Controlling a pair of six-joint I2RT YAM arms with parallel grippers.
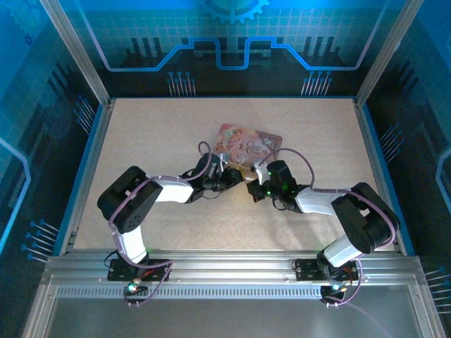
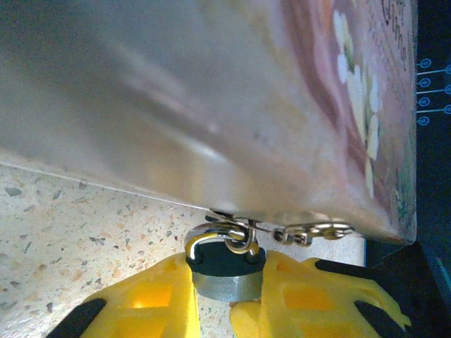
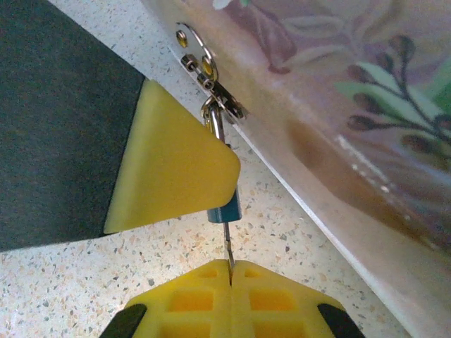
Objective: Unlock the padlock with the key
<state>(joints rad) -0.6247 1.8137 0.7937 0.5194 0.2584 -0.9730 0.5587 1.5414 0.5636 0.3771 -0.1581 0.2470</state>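
Note:
The padlock, with a dark top face and a grey side, sits between the yellow fingers of my left gripper, which is opening. Its shackle is hooked through the metal rings on the pink tin. In the right wrist view, the thin key runs from the padlock's bluish body down into my right gripper. That gripper is shut on the key's near end. A yellow finger of the left gripper covers most of the padlock there.
The pink illustrated tin lies in the middle of the speckled table. My left gripper and right gripper meet at its near edge. Blue panelled walls surround the table on three sides.

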